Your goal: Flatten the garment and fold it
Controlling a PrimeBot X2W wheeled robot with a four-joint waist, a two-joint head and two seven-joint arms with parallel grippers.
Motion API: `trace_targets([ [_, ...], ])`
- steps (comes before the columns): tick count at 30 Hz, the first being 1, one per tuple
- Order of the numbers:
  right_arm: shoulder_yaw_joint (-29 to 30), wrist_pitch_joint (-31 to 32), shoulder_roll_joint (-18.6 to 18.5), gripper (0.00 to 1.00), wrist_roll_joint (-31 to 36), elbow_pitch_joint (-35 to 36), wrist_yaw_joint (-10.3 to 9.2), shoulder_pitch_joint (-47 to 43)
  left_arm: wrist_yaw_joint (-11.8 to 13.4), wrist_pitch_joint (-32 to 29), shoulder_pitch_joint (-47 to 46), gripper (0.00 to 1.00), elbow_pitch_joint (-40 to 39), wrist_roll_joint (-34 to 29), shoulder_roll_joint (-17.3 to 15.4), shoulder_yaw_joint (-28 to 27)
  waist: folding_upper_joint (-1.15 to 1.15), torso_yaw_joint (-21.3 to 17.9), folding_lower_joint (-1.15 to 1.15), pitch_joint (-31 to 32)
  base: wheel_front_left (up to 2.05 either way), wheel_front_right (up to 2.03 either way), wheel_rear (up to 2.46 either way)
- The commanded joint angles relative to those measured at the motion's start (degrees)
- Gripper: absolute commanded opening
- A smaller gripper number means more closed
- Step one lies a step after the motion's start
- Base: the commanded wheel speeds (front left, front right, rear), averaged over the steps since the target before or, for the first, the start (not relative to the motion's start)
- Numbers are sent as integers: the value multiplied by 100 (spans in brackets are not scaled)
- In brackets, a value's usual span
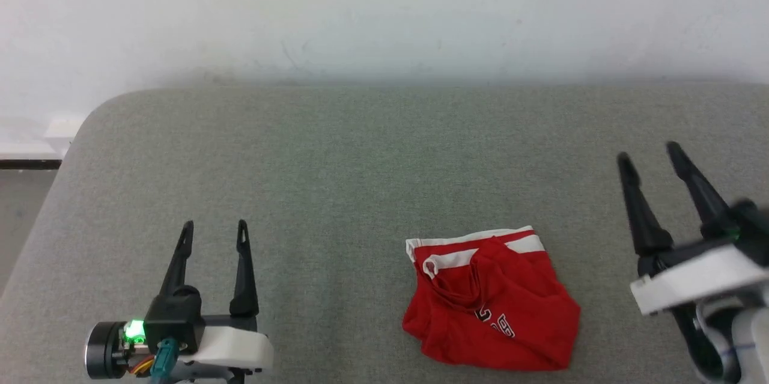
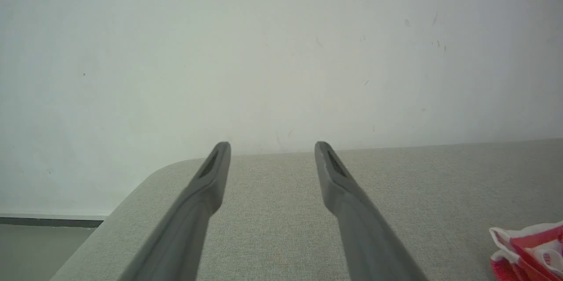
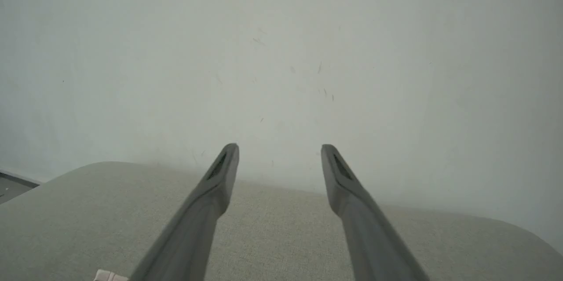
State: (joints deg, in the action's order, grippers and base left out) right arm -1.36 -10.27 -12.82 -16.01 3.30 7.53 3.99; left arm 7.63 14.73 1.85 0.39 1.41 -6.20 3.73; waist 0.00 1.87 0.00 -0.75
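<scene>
1. Garment: crumpled on grey surface, right of centre.
2. Left gripper: spread wide, empty, well apart from garment.
3. Right gripper: spread wide, empty, near garment, not touching.

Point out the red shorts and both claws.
Crumpled red fabric shorts (image 1: 537, 312): head view, red leg panel.
Dark two-fingered left claw (image 1: 215, 223): head view, between fingertips.
Dark two-fingered right claw (image 1: 649, 151): head view, between fingertips.

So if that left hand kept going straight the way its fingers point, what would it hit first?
Probably nothing until the white wall: the left hand points across bare grey surface. The red shorts lie off to its right, out of line. How low it aims is hard to judge.
</scene>
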Motion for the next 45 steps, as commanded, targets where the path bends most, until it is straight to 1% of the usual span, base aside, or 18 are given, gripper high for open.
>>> trace_targets([
  [1,-147,384,-184,100,-143,-95,-4,243,7,27,30,100,-18,-66,-13,-2,0,34,0,-22,0,0,0],
  [4,-679,1786,-690,100,-517,-380,-4,644,3,27,4,100,-30,-65,12,33,0,94,0,-68,0,0,0],
  [8,-1494,3620,-1348,100,-1425,-722,-4,1088,1,27,-46,100,-46,-62,44,68,0,177,0,-178,0,0,0],
  [11,-2013,4523,-1718,100,-1928,-928,-4,1318,1,27,-113,100,-52,-53,72,94,0,253,0,-302,0,0,0],
  [13,-2318,4882,-1835,100,-2174,-1126,-4,1474,7,27,-167,100,-63,-46,92,105,0,299,0,-403,0,0,0],
  [15,-2590,5067,-1834,100,-2350,-1331,-4,1632,3,27,-236,100,-70,-41,109,120,0,347,0,-520,0,0,0],
  [19,-3040,5052,-1649,100,-2394,-1907,-4,1918,-12,27,-373,100,-59,-48,135,156,0,425,0,-736,0,0,0],
  [22,-3440,4931,-1474,100,-2334,-2357,-4,1969,-22,27,-476,100,-51,-58,145,170,0,479,0,-849,0,0,0],
  [25,-3722,4744,-1335,100,-2396,-2703,-4,1912,-15,27,-529,100,-50,-74,152,179,0,496,0,-894,0,0,0],
  [27,-3818,4572,-1265,100,-2486,-2853,-4,1872,-2,27,-533,100,-55,-84,155,180,0,486,0,-899,0,0,0],
  [29,-3961,4413,-1237,100,-2602,-2828,-4,1850,13,27,-519,100,-53,-83,149,161,0,446,0,-881,0,0,0],
  [30,-4003,4267,-1257,45,-2617,-2769,-4,1878,23,27,-506,100,-49,-75,140,134,0,402,0,-865,0,0,0],
  [31,-4055,4137,-1296,0,-2610,-2703,-4,1913,31,27,-486,100,-48,-67,133,110,0,348,0,-844,0,0,0],
  [35,-4197,3863,-1531,0,-2718,-2324,-4,2053,36,27,-395,100,-50,-53,106,47,0,103,0,-738,0,0,0],
  [39,-4323,3695,-1932,0,-2650,-1652,-4,2299,59,27,-311,100,-99,-46,75,-44,0,-257,0,-706,0,0,0],
  [42,-4408,3684,-2304,0,-2423,-1145,-4,2538,80,27,-290,100,-177,-47,50,-114,0,-616,0,-810,0,0,0],
  [45,-4437,3703,-2684,0,-2088,-845,-4,2789,101,27,-339,100,-280,-61,6,-189,0,-1017,0,-1021,0,0,0],
])
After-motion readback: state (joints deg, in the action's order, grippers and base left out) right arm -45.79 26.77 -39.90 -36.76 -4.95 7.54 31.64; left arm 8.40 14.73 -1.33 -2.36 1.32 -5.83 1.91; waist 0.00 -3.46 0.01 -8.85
